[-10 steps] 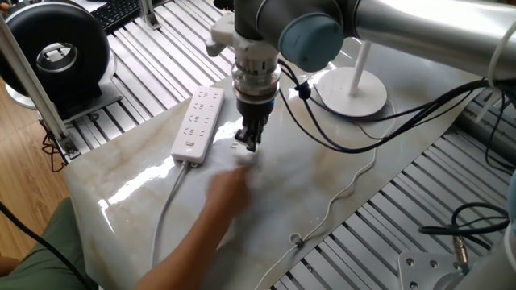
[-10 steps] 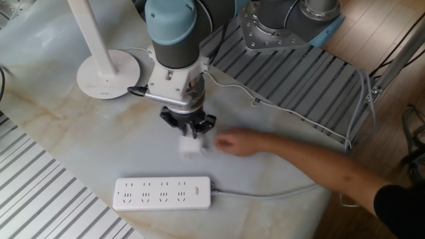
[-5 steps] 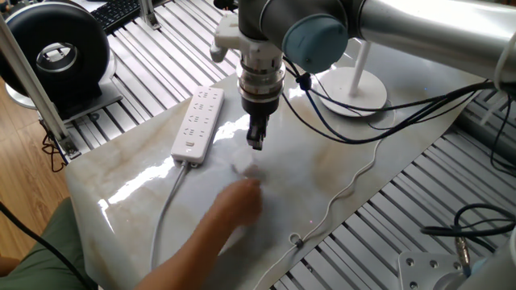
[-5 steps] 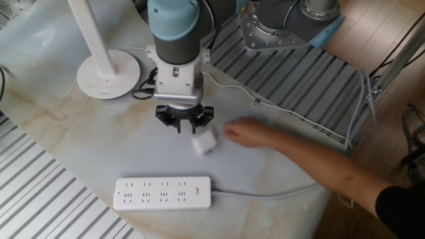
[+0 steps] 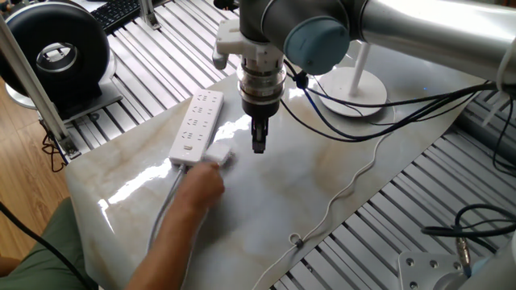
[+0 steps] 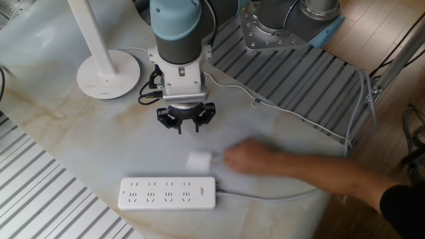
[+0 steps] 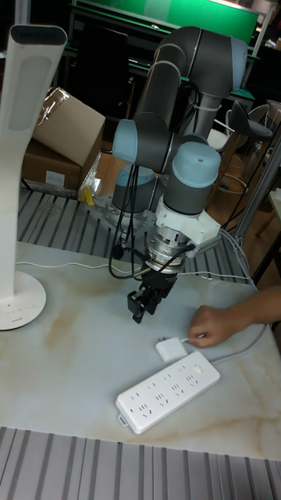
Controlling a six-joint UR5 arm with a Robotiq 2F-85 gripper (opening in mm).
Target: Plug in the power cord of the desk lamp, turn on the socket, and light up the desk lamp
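The power cord's small white plug point(image 6: 198, 160) lies flat on the marble table, just beside the long white socket strip point(image 6: 167, 192). A person's hand point(image 6: 249, 158) touches the plug. My gripper point(image 6: 186, 127) hangs above the table, a little further back than the plug, open and holding nothing. From the side, the plug point(image 5: 219, 159) sits at the near end of the socket point(image 5: 197, 125), left of my gripper point(image 5: 258, 147). The desk lamp point(image 7: 22, 156) stands at the far left, and its round base point(image 5: 355, 87) is to the left of my arm. The thin cord point(image 5: 353, 184) trails across the table.
A person's forearm point(image 5: 173, 234) reaches in across the table's front edge. The socket's thick grey cable point(image 6: 265, 195) runs under that arm. A black round fan-like device point(image 5: 56, 52) stands beyond the table's corner. Ribbed metal framing point(image 6: 312, 79) borders the marble top.
The plug lay right under my gripper a second ago. The hand has since slid it over beside the socket, and my gripper has shifted slightly sideways with nothing in it.
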